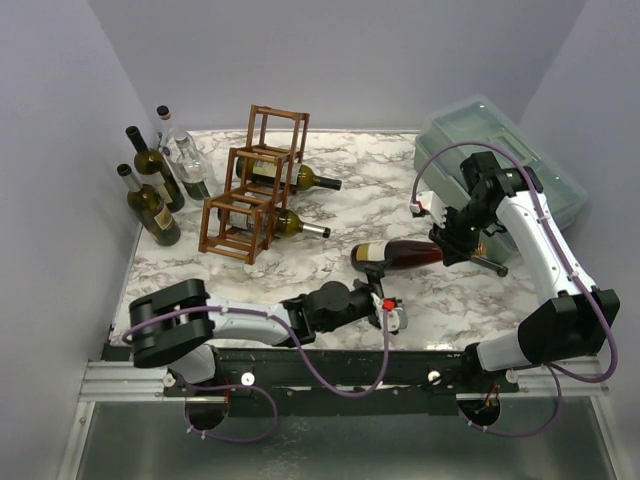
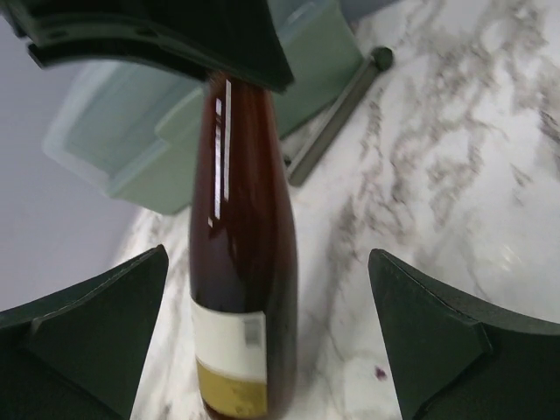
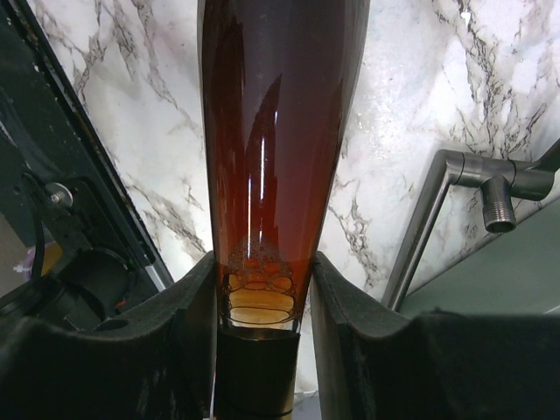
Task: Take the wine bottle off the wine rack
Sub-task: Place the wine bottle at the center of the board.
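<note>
Left pincer point(image 1: 396, 318) is hanging well above the counter point(image 1: 300, 270), its fingers spread wide and gripping nothing, facing the base end of the wine bottle point(image 1: 400, 254). That brown bottle is lying level, off the wine rack point(image 1: 250, 190) and well to its right; whether it is touching the marble I cannot tell. Right pincer point(image 3: 262, 341) is pinching its neck between both pads. Two green bottles point(image 1: 290, 224) are lying in the rack's cells, necks sticking out rightward. Three standing bottles point(image 1: 152, 205) are waiting at far left, and a pale green bin point(image 1: 500, 140) is sitting at far right
</note>
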Controlling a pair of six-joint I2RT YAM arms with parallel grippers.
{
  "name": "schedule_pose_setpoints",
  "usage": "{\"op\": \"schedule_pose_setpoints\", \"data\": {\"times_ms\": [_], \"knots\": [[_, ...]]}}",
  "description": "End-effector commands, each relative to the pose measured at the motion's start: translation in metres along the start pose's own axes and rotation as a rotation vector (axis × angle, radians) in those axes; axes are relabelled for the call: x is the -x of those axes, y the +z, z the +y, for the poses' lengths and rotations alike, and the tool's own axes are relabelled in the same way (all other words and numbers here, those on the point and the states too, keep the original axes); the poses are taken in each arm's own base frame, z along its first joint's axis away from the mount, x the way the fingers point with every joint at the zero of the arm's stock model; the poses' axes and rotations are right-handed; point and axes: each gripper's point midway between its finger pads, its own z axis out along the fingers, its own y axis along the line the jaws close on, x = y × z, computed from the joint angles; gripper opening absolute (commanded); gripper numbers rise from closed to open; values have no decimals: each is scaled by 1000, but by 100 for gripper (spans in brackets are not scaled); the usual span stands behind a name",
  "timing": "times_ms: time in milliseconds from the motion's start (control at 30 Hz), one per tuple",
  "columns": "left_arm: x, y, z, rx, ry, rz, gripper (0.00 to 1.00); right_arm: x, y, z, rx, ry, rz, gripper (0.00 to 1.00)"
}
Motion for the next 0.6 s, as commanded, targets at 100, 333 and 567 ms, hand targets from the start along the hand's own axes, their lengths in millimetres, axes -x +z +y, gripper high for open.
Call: {"op": "schedule_pose_setpoints", "data": {"times_ms": [100, 333, 567], "knots": [[23, 42, 50, 190, 22, -140, 98, 44, -34, 5, -72, -115, -202, 0], [14, 60, 41, 120, -50, -168, 99, 44, -29, 10, -49, -112, -204, 0], [17, 76, 22, 6, -78, -223, 98, 43, -23, 13, -29, -111, -190, 0]]}}
